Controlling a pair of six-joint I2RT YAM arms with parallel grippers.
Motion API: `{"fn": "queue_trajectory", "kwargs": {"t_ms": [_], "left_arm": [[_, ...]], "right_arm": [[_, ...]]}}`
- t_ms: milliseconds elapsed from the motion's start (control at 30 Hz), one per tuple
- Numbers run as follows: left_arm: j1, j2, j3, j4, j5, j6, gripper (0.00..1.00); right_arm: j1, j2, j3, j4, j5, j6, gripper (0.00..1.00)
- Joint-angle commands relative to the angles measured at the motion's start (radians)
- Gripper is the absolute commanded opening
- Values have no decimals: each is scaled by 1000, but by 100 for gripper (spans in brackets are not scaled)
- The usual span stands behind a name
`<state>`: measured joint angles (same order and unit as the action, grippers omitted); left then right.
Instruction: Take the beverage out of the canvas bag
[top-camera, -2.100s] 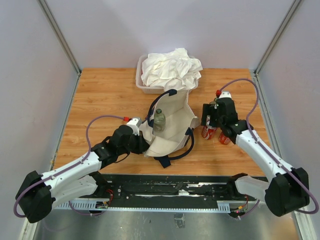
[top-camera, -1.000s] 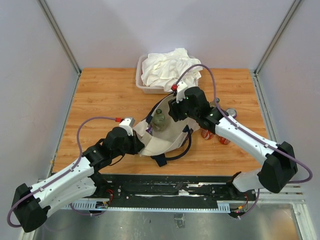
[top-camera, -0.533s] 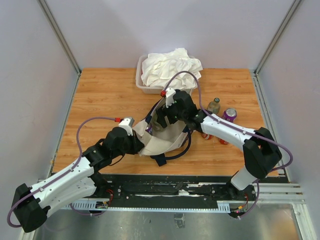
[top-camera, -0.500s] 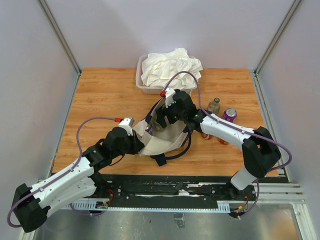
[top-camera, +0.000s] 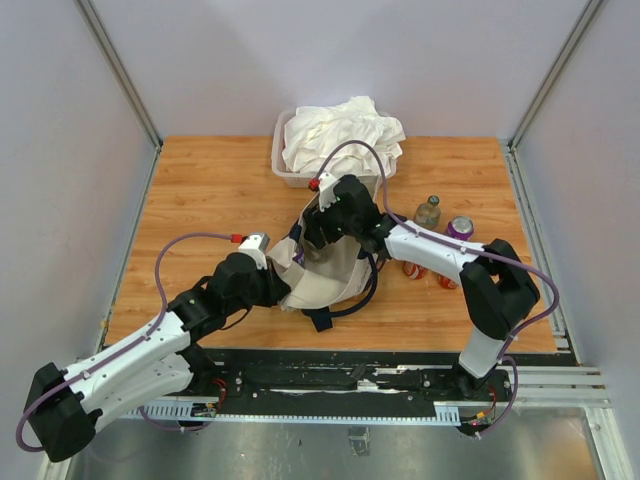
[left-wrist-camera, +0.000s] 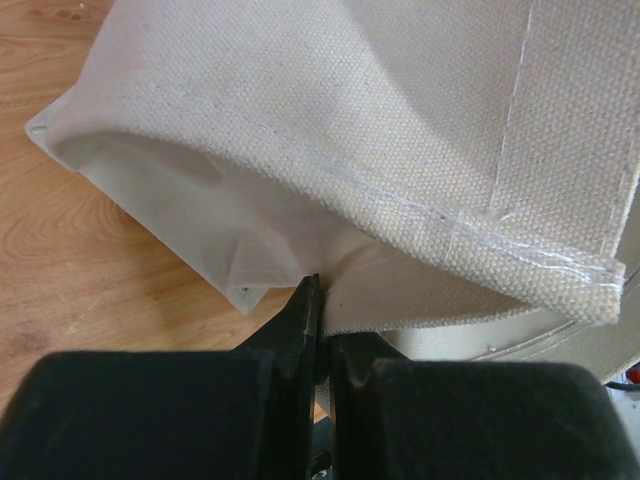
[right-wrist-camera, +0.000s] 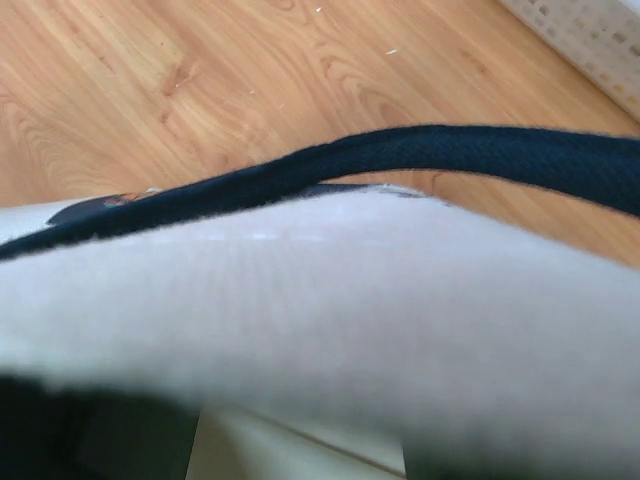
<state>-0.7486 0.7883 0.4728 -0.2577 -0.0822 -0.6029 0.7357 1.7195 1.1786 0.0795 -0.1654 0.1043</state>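
The beige canvas bag (top-camera: 338, 278) with navy straps lies at the table's middle, its mouth held up. My left gripper (top-camera: 284, 287) is shut on the bag's near-left edge; the left wrist view shows the closed fingers (left-wrist-camera: 305, 320) pinching the canvas (left-wrist-camera: 400, 120). My right gripper (top-camera: 318, 230) reaches down into the bag's mouth, and its fingertips are hidden by the bag. The right wrist view shows only blurred canvas (right-wrist-camera: 350, 300), a navy strap (right-wrist-camera: 480, 155) and wood. A purple beverage shows inside the bag.
A glass bottle (top-camera: 428, 212), a purple can (top-camera: 459, 228) and two red cans (top-camera: 412, 270) stand to the right of the bag. A translucent tub (top-camera: 277, 160) heaped with white cloth (top-camera: 342, 135) sits behind the bag. Grey walls enclose the table.
My right arm has swung left from the cans to the bag's mouth and dipped in, covering the green-tinted bottle that stood in the bag. My left gripper has kept its hold.
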Motion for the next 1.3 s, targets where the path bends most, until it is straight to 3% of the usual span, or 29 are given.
{"fn": "queue_trajectory", "kwargs": {"t_ms": [0, 133, 167, 767, 1267], "left_arm": [[1, 12, -19, -23, -30, 3, 2], [1, 12, -23, -17, -31, 5, 2], [0, 12, -25, -13, -30, 4, 2], [2, 26, -46, 72, -39, 11, 2], [1, 3, -46, 41, -37, 10, 2]], "right_arm": [[15, 34, 42, 13, -8, -5, 51], [16, 37, 35, 5, 5, -5, 3], [17, 36, 33, 4, 9, -6, 1], [49, -178, 94, -33, 104, -140, 1], [45, -61, 30, 46, 118, -80, 1]]}}
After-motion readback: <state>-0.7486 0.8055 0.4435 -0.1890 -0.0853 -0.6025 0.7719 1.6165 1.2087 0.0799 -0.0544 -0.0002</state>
